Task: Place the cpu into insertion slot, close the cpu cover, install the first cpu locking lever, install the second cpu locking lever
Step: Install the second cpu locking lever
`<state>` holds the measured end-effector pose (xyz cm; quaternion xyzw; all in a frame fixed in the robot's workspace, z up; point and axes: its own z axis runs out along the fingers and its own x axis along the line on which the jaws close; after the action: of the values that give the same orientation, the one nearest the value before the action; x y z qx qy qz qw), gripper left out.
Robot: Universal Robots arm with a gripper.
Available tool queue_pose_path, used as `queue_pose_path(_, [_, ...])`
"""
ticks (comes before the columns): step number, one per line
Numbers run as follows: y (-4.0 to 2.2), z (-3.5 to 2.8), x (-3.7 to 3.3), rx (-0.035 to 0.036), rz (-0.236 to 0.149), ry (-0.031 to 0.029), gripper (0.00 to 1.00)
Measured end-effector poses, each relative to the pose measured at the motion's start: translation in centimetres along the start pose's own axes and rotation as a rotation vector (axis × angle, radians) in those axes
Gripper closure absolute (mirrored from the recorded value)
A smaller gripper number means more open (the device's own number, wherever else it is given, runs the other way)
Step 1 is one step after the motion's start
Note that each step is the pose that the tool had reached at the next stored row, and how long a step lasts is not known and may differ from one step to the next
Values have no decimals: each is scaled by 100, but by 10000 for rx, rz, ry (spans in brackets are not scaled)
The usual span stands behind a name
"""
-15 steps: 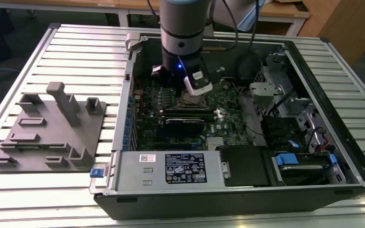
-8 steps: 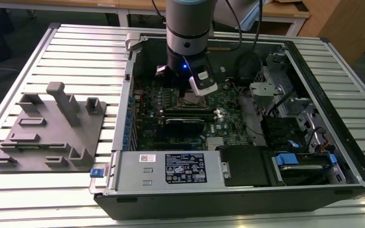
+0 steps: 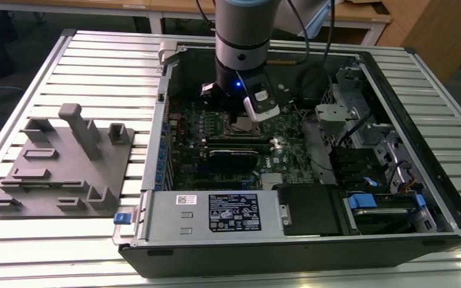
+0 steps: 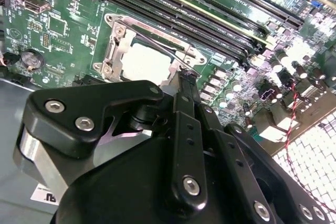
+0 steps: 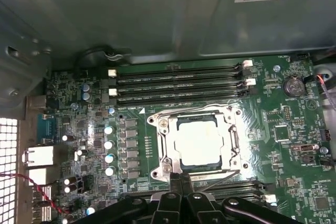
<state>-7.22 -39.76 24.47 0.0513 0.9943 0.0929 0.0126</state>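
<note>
The cpu [image 5: 197, 141] lies flat in the insertion slot [image 3: 242, 125] on the green motherboard, its pale metal top showing in both wrist views. The silvery cpu cover [image 5: 164, 145] is down around it, framing the chip [image 4: 147, 62]. My gripper [image 5: 179, 178] hangs low over the socket with its black fingers pressed together, tips at the socket's edge [image 4: 184, 74]. A thin wire locking lever [image 5: 223, 172] runs along that same edge, right beside the fingertips. In the exterior view the gripper [image 3: 245, 117] stands straight over the socket inside the open computer case.
Long black memory slots [image 5: 178, 80] run along one side of the socket, and a row of capacitors [image 5: 109, 142] stands on another. The power supply box [image 3: 206, 213] and drive cage [image 3: 374, 150] crowd the case. A grey fixture [image 3: 62, 162] sits on the slatted table.
</note>
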Motion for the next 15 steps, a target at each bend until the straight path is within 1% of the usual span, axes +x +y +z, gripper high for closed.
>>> queue_pose_path(6, [-34,-6,-12,-1,0,-1,89])
queue_pose_path(10, [-43,-7,-13,-1,0,-1,89])
queue_pose_path(15, [-59,12,-13,0,1,-1,89])
